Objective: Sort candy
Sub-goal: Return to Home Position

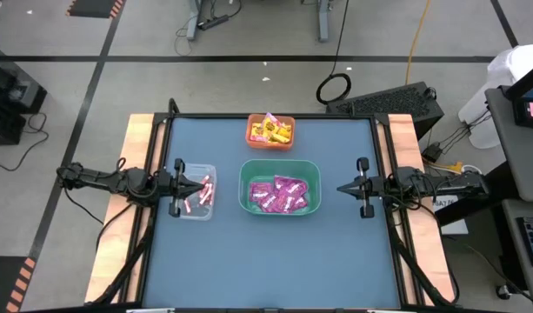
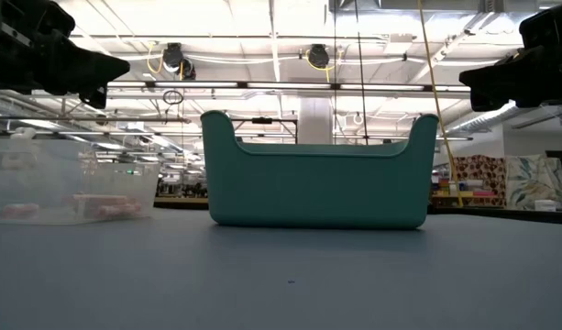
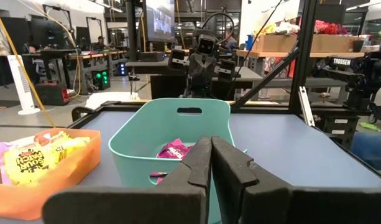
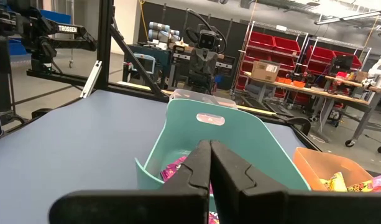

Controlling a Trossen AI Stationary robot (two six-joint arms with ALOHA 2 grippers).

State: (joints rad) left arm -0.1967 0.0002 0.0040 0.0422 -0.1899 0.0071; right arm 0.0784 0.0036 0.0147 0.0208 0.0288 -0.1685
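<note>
Your left claw (image 1: 202,185) and right claw (image 1: 341,188) are both pinched closed and empty, so draw each arm straight back, level, clear of the bin rims. No candy lies loose on the desk (image 1: 275,261): sticks (image 1: 199,196) sit in the clear bin (image 1: 183,215) below the left claw, pink packets (image 1: 281,195) in the green bin (image 1: 243,183), and yellow packets (image 1: 272,130) in the orange bin (image 1: 251,139) beyond.

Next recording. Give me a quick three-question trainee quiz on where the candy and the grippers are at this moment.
1. True or false: the left gripper is shut and hangs above the clear bin that holds the pink-white sticks.
2. Fill in: the green bin, beside the shut right gripper, holds the ___ square packets.
3. Pick one: the yellow packets lie in A) the clear bin, B) the green bin, C) the orange bin.
Key: 1 true; 2 magenta-pink packets; 3 C.
</note>
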